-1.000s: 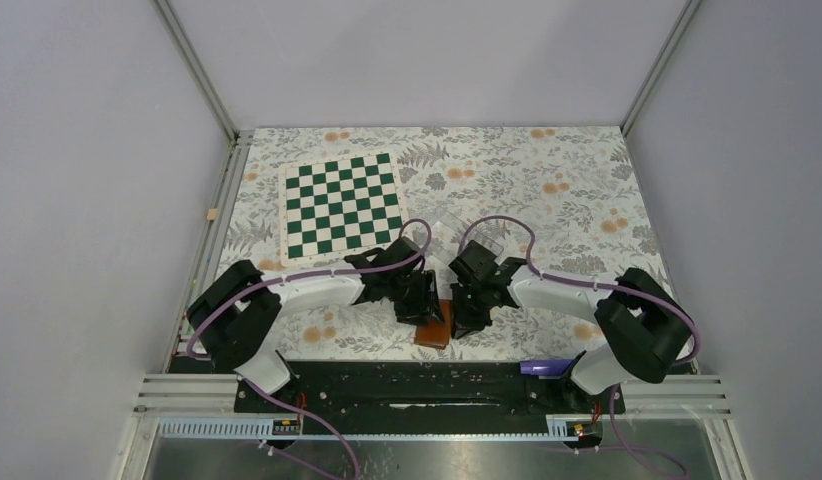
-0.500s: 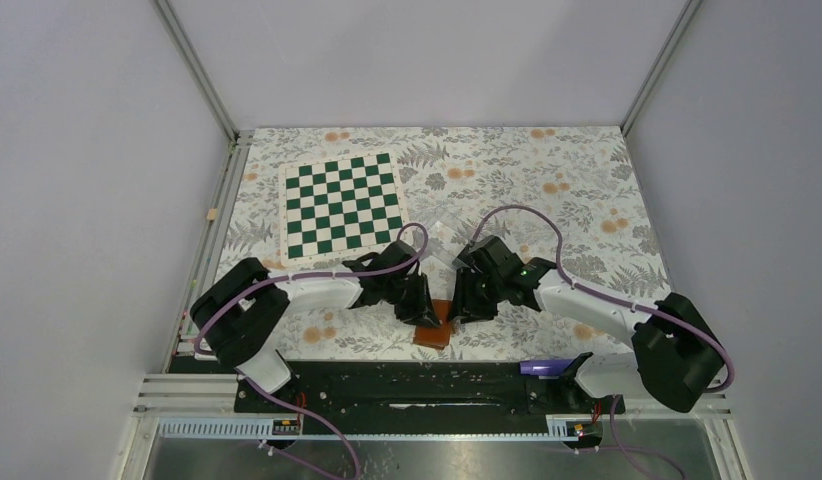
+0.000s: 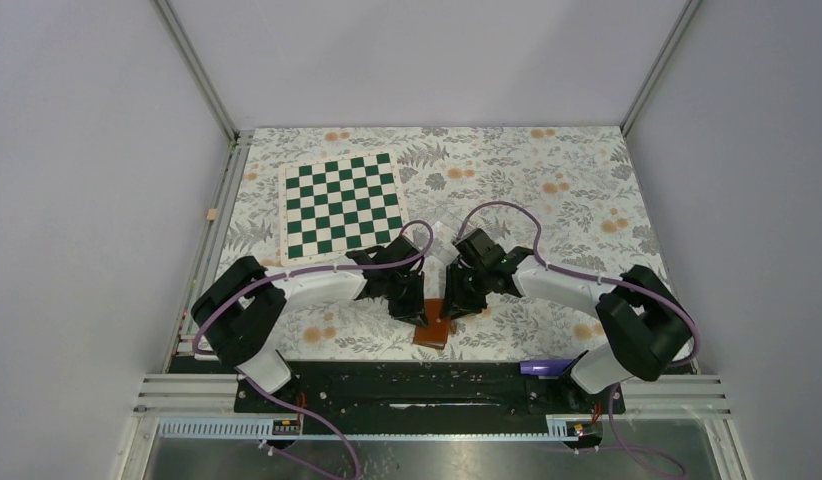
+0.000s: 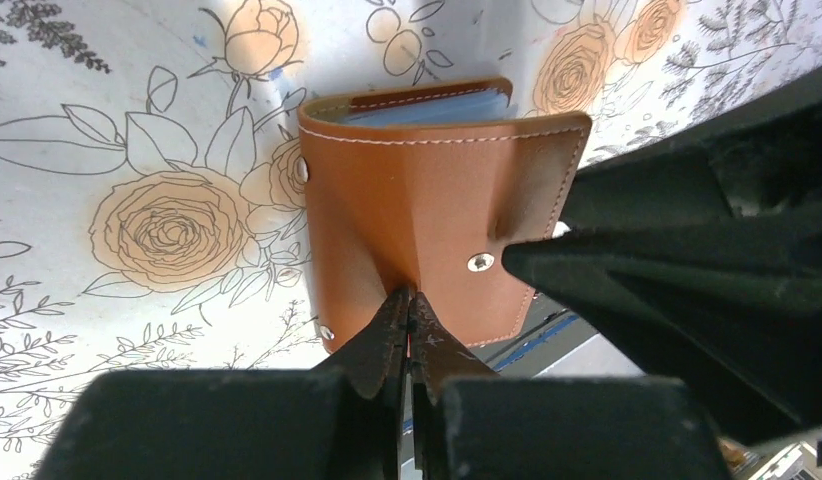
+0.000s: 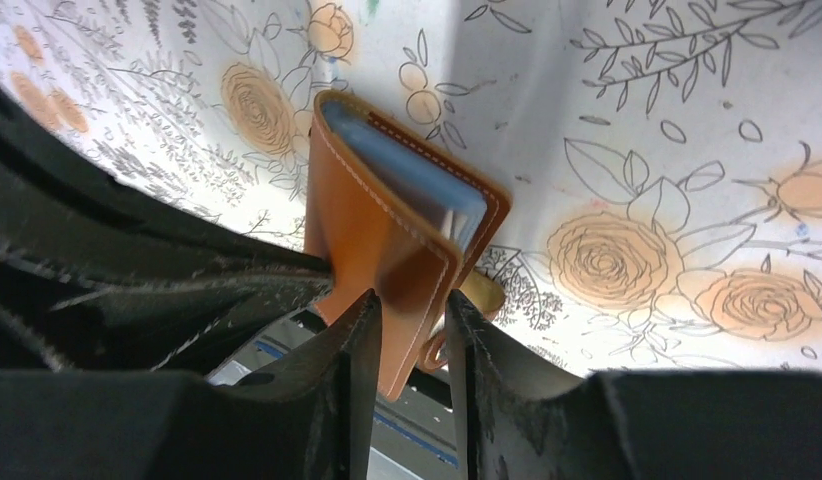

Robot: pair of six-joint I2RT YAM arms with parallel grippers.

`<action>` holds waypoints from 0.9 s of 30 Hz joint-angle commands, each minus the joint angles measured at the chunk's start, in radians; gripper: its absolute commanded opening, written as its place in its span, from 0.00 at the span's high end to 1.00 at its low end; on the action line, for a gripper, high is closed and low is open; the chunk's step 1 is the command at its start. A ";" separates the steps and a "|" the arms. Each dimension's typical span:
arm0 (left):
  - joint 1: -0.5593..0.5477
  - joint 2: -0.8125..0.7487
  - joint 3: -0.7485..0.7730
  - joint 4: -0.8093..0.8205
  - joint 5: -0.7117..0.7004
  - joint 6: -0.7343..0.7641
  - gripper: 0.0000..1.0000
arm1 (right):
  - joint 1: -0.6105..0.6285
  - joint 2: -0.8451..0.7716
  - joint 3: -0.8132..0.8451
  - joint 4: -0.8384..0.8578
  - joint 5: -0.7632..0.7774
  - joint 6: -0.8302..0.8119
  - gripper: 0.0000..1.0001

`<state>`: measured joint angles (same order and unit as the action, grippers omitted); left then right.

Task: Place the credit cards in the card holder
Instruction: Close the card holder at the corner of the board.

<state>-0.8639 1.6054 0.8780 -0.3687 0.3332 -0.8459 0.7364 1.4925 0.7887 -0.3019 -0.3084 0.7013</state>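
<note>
Left wrist – left end effector [image 4: 407,300] and right end effector [image 5: 412,322] at blue-sleeved card holder [image 4: 427,190]

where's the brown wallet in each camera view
Top: wallet low centre of the picture.
Left wrist: wallet centre, snap stud facing the camera.
Right wrist: wallet centre, blue sleeves showing.
Shared landmark: the floral cloth under it.

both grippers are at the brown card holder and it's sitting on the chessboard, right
Not quite. The top view shows the card holder on the flowered cloth by the near edge, apart from the chessboard. The left gripper and right gripper are both at it.
</note>
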 commanded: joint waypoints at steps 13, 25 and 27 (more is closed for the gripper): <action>-0.044 0.089 0.048 -0.068 -0.015 0.096 1.00 | -0.007 -0.097 0.045 -0.059 0.086 -0.068 0.68; -0.067 0.040 0.060 -0.053 -0.056 0.086 0.98 | -0.007 0.021 0.039 0.039 0.013 -0.050 0.78; -0.064 0.001 0.045 0.001 -0.042 0.068 0.90 | -0.006 0.082 0.047 0.039 -0.006 -0.047 0.81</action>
<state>-0.9222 1.6798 0.9356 -0.4221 0.3233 -0.7639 0.7353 1.4818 0.8093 -0.3019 -0.2691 0.6514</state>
